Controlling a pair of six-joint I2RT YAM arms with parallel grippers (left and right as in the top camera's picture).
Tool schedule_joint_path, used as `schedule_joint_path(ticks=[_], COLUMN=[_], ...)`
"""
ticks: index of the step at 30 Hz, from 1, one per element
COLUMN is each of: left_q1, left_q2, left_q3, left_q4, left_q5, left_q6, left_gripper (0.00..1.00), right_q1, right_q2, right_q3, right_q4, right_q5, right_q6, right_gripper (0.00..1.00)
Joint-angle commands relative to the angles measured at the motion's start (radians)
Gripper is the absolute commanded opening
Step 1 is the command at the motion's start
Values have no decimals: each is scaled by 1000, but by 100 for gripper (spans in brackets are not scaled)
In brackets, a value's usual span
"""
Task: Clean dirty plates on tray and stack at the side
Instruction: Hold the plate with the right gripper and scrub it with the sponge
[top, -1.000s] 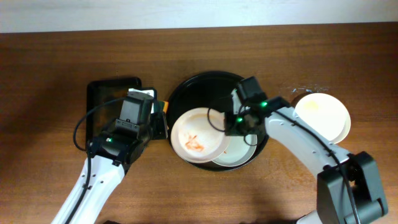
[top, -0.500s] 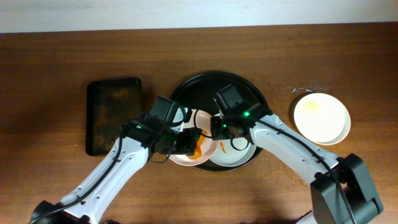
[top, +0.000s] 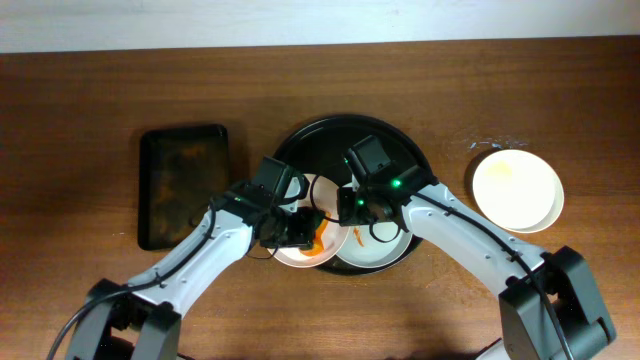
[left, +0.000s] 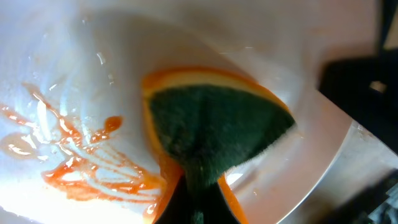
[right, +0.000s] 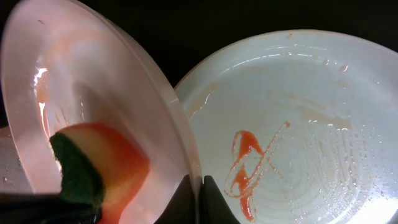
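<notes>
The round black tray (top: 330, 140) holds two dirty plates. My right gripper (top: 348, 208) is shut on the rim of the left plate (top: 322, 188) and holds it tilted; the pinch shows in the right wrist view (right: 200, 186). My left gripper (top: 312, 232) is shut on a green and orange sponge (left: 217, 127) pressed into that plate beside its orange smears (left: 81, 168). The second plate (top: 380, 250) lies flat under it with a sauce squiggle (right: 249, 162). A third, plain white plate (top: 518, 190) sits on the table right of the tray.
A smaller rectangular dark tray (top: 183, 185) lies to the left of the round tray. The wooden table's far edge meets a white wall at the top.
My left arm swung right from the rectangular tray and brought the sponge onto the left plate. My right gripper shifted left holding that plate's rim, and the plate is tilted.
</notes>
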Motion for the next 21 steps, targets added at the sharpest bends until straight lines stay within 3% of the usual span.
schedule_joint_path(ticks=[1,7,11,12,13,14,17,21], left_q1=[-3,-3,-3,-3,-3,-3,-3,-3], left_q2=[18,18,18,18,18,18,18,18], left_q3=[-8,-7,-7,-7,-7,-7,-7,-7], left_q4=[2,6,20,20,20,20,21,20], left_q5=[-191,-444,-476,-475,-469,-468,-468,-468], left_q6=[-5,-5,-5,-5,-5,-5,-5,-5], left_gripper=[0,0,0,0,0,0,0,0], right_q1=[-1,-1,-1,-1,-1,-1,-1,-1], right_q2=[-4,-4,-4,-4,-4,-3,-2,34], right_q3=[5,5,5,5,5,5,5,5], right_q4=[3,-9,-18,-10,-2,18,136,288], right_q5=[-21,-21,-21,-21,-21,-21,-16,37], right_q6=[5,5,1,1,2,2,-40,-93], right_gripper=[4,4,4,9,36,50,44,47])
